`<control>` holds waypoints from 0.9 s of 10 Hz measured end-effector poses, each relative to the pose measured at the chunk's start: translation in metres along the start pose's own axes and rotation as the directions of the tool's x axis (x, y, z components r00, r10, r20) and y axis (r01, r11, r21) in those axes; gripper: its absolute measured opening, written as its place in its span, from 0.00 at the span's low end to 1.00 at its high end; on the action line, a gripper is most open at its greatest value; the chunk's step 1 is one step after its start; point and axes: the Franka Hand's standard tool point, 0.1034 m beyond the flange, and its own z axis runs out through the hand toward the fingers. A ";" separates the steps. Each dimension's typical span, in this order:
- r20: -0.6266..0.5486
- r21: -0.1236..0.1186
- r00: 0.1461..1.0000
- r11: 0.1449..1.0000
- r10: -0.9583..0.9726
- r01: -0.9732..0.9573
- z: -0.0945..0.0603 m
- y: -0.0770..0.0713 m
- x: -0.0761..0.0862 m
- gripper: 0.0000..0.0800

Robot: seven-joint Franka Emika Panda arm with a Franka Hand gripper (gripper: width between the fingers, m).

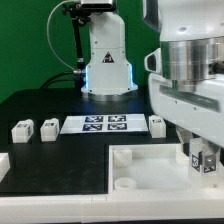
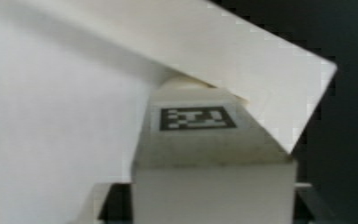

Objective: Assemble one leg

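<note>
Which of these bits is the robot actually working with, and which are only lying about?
In use:
- gripper
- held leg
- white tray

Lying about:
- two spare legs
- another spare leg
- marker board

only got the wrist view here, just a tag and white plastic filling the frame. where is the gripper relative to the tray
Observer: The gripper is at the tray's near corner, on the exterior view's right, holding a leg over it.
Operator: any legs left on the table
Observer: Three. Two loose legs lie together at the exterior view's left, beside the marker board.
Operator: and the third
Observer: The third leg lies just right of the marker board, close to the gripper.
</note>
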 end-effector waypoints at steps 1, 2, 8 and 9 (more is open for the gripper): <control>0.028 -0.002 0.980 0.981 0.195 -0.195 0.000 0.001 -0.001 0.37; 0.036 -0.009 0.942 0.942 0.334 -0.334 0.000 0.001 -0.002 0.37; -0.010 -0.006 0.996 0.996 -0.089 0.089 0.000 0.001 -0.009 0.76; -0.014 -0.004 0.965 0.965 -0.263 0.263 0.000 -0.001 -0.014 0.80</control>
